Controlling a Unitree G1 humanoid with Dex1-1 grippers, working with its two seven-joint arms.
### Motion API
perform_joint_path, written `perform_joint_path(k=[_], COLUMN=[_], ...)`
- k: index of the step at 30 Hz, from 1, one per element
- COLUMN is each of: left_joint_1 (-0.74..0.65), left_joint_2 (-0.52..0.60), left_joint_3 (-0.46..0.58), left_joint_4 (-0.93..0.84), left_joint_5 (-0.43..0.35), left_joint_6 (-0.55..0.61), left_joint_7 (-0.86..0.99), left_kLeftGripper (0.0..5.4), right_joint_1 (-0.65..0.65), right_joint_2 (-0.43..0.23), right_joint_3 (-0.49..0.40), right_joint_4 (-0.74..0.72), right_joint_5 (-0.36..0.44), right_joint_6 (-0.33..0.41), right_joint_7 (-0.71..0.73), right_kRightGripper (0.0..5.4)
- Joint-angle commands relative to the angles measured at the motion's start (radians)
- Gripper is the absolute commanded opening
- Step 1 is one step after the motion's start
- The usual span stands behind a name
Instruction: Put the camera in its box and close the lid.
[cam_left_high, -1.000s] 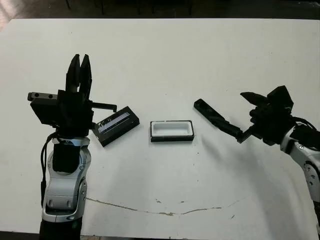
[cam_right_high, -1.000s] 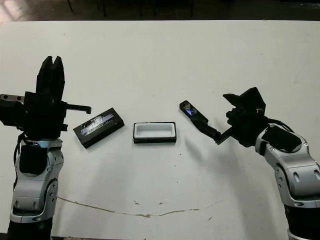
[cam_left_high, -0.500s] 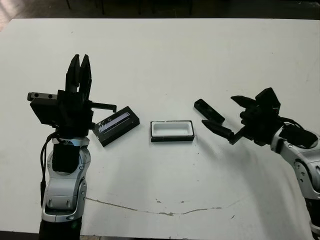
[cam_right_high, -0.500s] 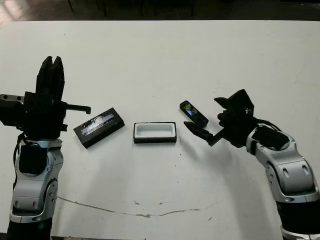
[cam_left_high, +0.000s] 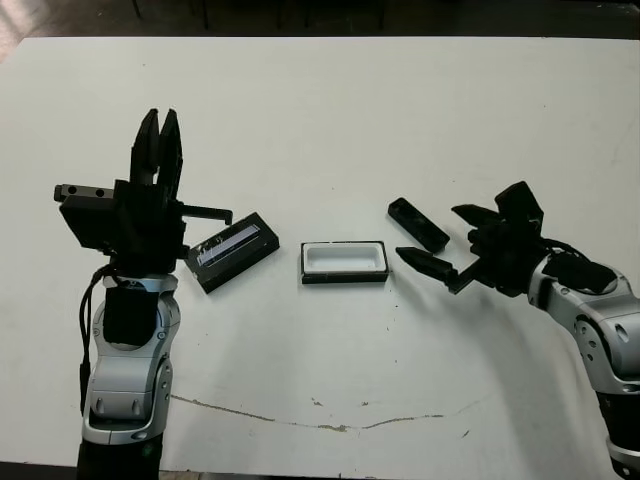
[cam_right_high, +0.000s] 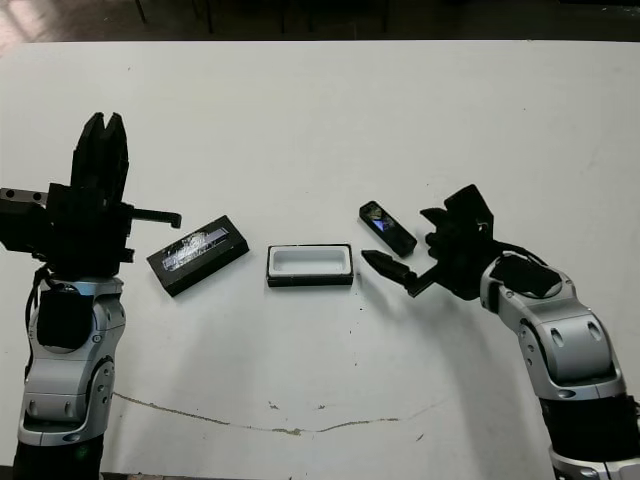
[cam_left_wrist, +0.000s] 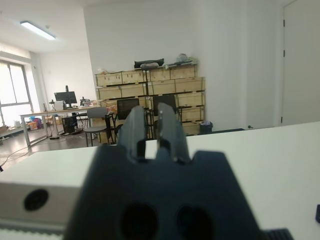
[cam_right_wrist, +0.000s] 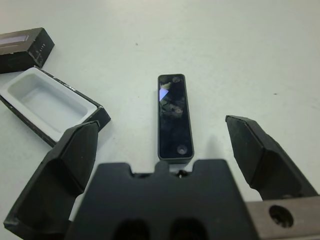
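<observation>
The camera (cam_left_high: 418, 224), a slim black bar with a glossy face (cam_right_wrist: 174, 117), lies flat on the white table, just right of the box. The box (cam_left_high: 344, 279) is an open black tray with a white lining and nothing in it (cam_right_wrist: 50, 105). The lid (cam_left_high: 232, 251), black with a silvery stripe, lies to the left of the box. My right gripper (cam_left_high: 430, 232) is open, one finger on each side of the camera, not touching it (cam_right_wrist: 161, 124). My left gripper (cam_left_high: 160, 120) is held up above the table left of the lid, pointing upward, shut and holding nothing.
A thin dark crack line (cam_left_high: 320, 420) runs across the table near its front edge. The table's far edge meets dark floor (cam_left_high: 300, 15). The left wrist view shows only a room with shelves and chairs (cam_left_wrist: 150, 90) beyond the table.
My right gripper has moved left and swung round toward the camera, so its open fingers now straddle it. The camera, box, lid and left arm have not moved.
</observation>
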Motion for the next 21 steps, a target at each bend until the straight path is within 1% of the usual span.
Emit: perform_joint_path(k=[1, 4, 6, 9, 11, 13, 17, 21], left_joint_1=[0.015, 0.015, 0.016, 0.017, 0.017, 0.017, 0.021, 0.023], left_joint_2=[0.017, 0.015, 0.016, 0.016, 0.017, 0.019, 0.020, 0.019], left_joint_3=[0.007, 0.010, 0.011, 0.012, 0.013, 0.012, 0.010, 0.010], left_joint_4=[0.018, 0.021, 0.024, 0.021, 0.023, 0.021, 0.017, 0.015], left_joint_5=[-0.006, -0.014, -0.014, -0.009, -0.013, -0.007, -0.003, -0.005], left_joint_6=[0.002, -0.002, -0.003, 0.004, 0.002, 0.004, 0.005, 0.003], left_joint_7=[-0.010, -0.013, -0.013, -0.009, -0.012, -0.012, -0.010, -0.010], left_kLeftGripper=[0.00, 0.00, 0.00, 0.00, 0.00, 0.00, 0.00, 0.00], right_joint_1=[0.016, 0.021, 0.025, 0.026, 0.032, 0.041, 0.058, 0.074], right_joint_2=[0.011, 0.013, 0.015, 0.017, 0.017, 0.019, 0.022, 0.031], right_joint_3=[0.004, 0.011, 0.015, 0.020, 0.029, 0.036, 0.050, 0.052], right_joint_4=[0.024, 0.036, 0.050, 0.065, 0.074, 0.080, 0.080, 0.076], right_joint_5=[-0.010, -0.027, -0.037, -0.043, -0.056, -0.069, -0.098, -0.124], right_joint_6=[0.000, -0.019, -0.044, -0.057, -0.085, -0.113, -0.158, -0.189], right_joint_7=[-0.015, -0.022, -0.020, -0.018, -0.018, -0.020, -0.032, -0.056], right_kRightGripper=[5.39, 5.39, 5.39, 5.39, 5.19, 4.82, 3.89, 2.98])
